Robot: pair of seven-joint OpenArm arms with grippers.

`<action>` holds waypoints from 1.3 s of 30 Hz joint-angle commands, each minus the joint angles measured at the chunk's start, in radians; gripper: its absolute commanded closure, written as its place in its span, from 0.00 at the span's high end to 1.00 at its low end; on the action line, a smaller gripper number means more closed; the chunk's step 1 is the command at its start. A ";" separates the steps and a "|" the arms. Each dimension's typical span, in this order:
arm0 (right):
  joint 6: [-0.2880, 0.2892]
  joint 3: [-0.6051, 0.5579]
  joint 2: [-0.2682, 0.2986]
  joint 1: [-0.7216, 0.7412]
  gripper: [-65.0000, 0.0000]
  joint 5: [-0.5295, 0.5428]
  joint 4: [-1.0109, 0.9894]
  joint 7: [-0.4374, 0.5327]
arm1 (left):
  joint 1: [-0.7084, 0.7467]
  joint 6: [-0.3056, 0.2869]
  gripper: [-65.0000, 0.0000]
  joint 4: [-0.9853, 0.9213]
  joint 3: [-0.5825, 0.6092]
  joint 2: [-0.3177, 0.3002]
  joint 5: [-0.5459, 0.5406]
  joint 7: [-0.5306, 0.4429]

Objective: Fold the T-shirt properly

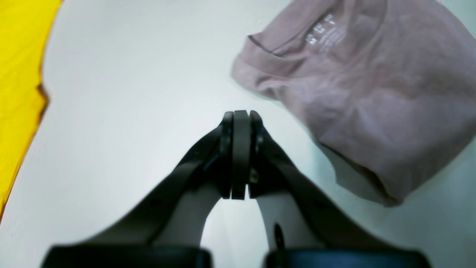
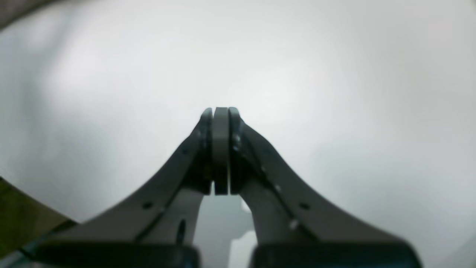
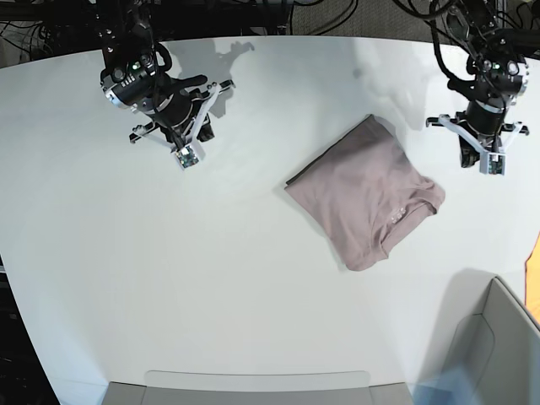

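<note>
The T-shirt (image 3: 364, 194) lies folded into a compact dusty pink block on the white table (image 3: 169, 278), right of centre, with its neck end toward the front right. In the left wrist view the T-shirt (image 1: 372, 82) fills the upper right, neck label showing. My left gripper (image 1: 241, 116) is shut and empty, hovering over bare table a little short of the cloth; in the base view it (image 3: 490, 167) hangs right of the shirt. My right gripper (image 2: 221, 111) is shut with nothing in it, over bare table at the far left (image 3: 187, 157).
A grey bin (image 3: 498, 354) stands at the front right corner and a low grey tray (image 3: 253, 390) along the front edge. A yellow cloth (image 1: 16, 82) lies on the table at the right. Cables run behind the table's back edge.
</note>
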 commanded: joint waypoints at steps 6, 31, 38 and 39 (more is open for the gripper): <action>0.003 0.005 0.010 -0.056 0.00 0.006 0.024 0.024 | 0.090 -0.001 0.00 0.036 -0.097 0.032 -0.011 -0.018; 0.003 0.003 0.431 -0.378 0.00 0.354 0.025 0.179 | 0.507 -0.001 0.00 0.048 -0.209 0.170 -0.123 -0.068; 0.003 0.002 0.503 -0.462 0.00 0.354 0.025 0.179 | 0.573 -0.001 0.00 0.047 -0.290 0.239 -0.138 -0.064; 0.003 0.000 0.507 -0.472 0.00 0.352 0.025 0.179 | 0.590 -0.001 0.00 0.044 -0.292 0.242 -0.138 -0.062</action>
